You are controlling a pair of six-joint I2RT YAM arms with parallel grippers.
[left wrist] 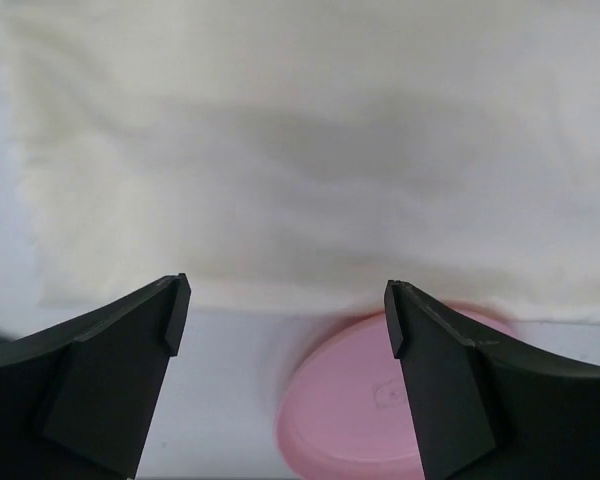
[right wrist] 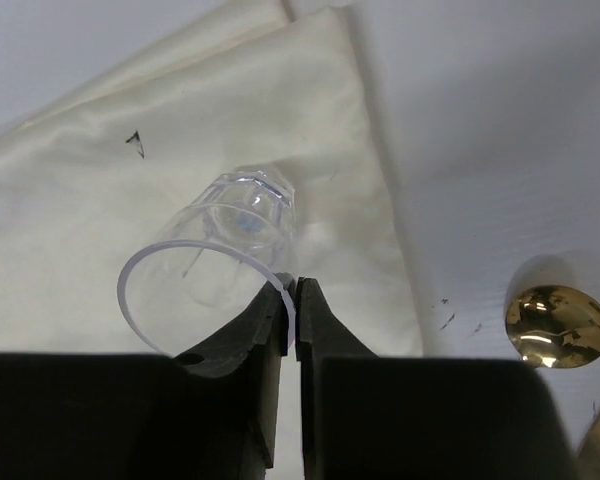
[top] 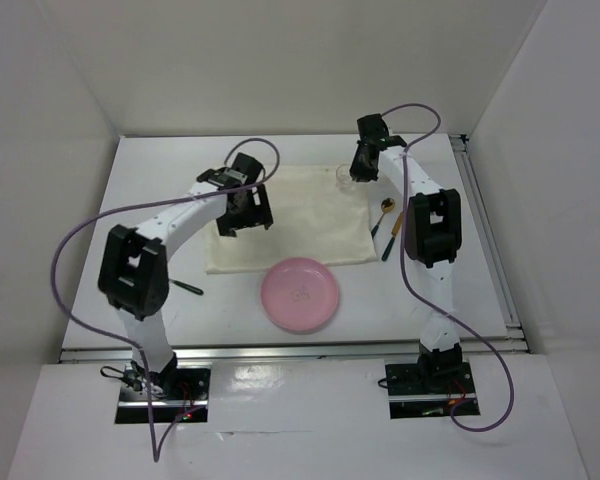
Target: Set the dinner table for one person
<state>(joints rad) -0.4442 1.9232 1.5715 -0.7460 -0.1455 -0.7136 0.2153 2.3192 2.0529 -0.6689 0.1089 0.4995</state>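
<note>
Desk (top: 370, 295), large, matte white, metal-railed, fills the frame; round pink plate (top: 300, 294) lower centre; left gripper (left wrist: 285, 312) gapes over cream cloth mat (top: 300, 215). Upper right, right gripper (right wrist: 290, 300) pinches the thin rim of a clear glass (right wrist: 220, 250): I reckon it could slip and topple.

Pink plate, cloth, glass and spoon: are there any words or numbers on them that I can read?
No words or numbers can be read anywhere.
On the round pink plate: a faint mark at its centre, too blurred to read.
On the cream rectangular cloth mat: a small dark speck, not a letter.
On the clear glass cup and the shiny gold metal spoon: no text.
</note>
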